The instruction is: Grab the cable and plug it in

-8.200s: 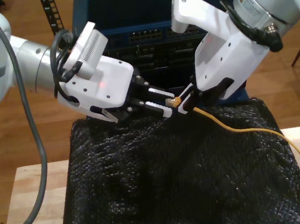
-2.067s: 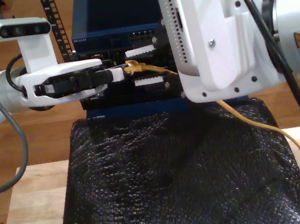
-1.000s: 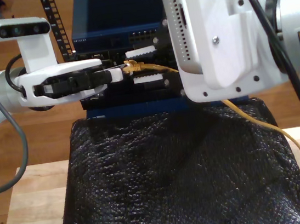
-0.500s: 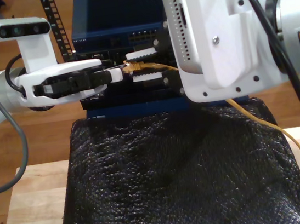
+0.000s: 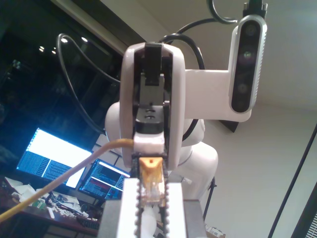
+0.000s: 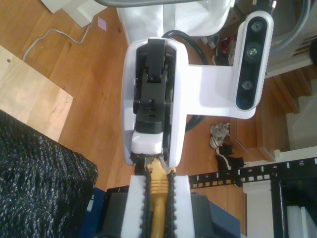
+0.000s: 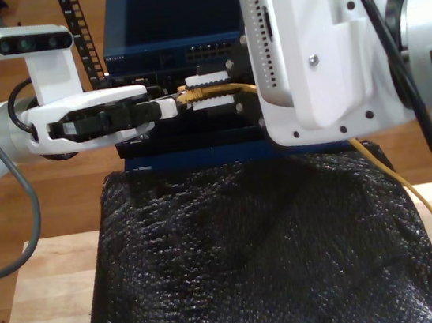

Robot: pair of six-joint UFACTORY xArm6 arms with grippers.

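My first pincer [image 5: 151, 184] and second pincer [image 6: 157, 184] are each pinching the cable [image 7: 214, 90]. Grasp done. Its plug [image 5: 151, 194] is hanging unseated, with the network switch [image 7: 168, 36] at twelve o'clock in the exterior view.

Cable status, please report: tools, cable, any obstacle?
My first tool shut on the clear plug. My second tool shut on the cable behind it. Not plugged yet; network switch stands behind both tools.
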